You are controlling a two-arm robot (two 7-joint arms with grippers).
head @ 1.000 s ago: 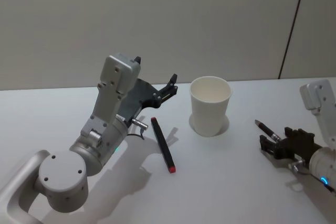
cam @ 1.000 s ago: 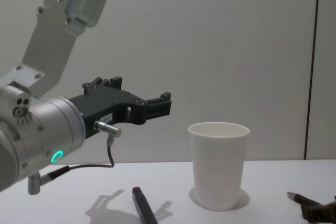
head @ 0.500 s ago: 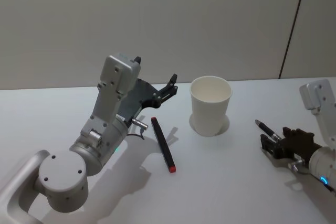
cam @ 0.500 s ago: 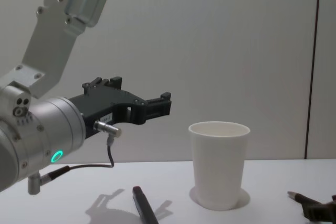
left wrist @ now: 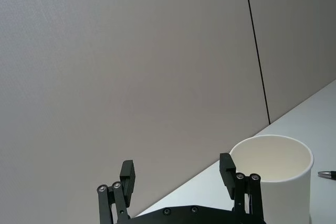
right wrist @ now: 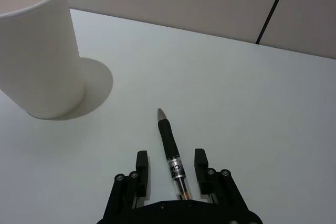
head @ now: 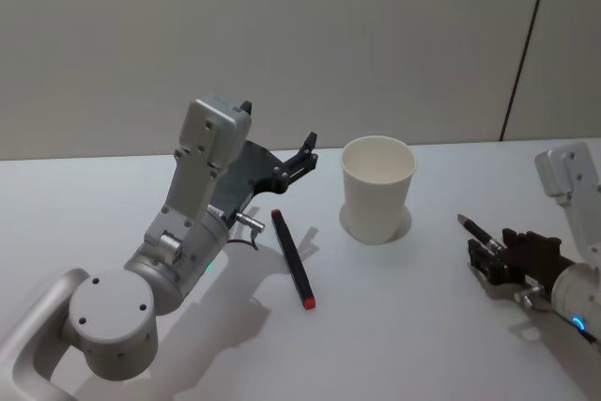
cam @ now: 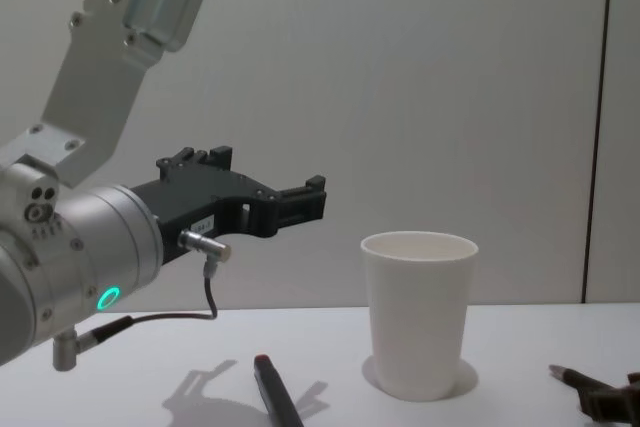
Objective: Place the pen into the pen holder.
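Left claw [left wrist: 177, 169] hangs idle, fingers apart, above the black marker [head: 292, 258]. The pen holder [head: 377, 190] stands on the bench [head: 423, 335]. The right claw [right wrist: 170, 156], fingers apart, straddles the pen [right wrist: 168, 137], which lies flat there. It is probably light, stiff and slick (likely to roll), best pinched mid-barrel.

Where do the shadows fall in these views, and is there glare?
Right wrist view: the pen holder casts a soft rounded shadow on the table. Head view: the left hand throws its shadow on the table around the red-tipped pen. No glare in either.
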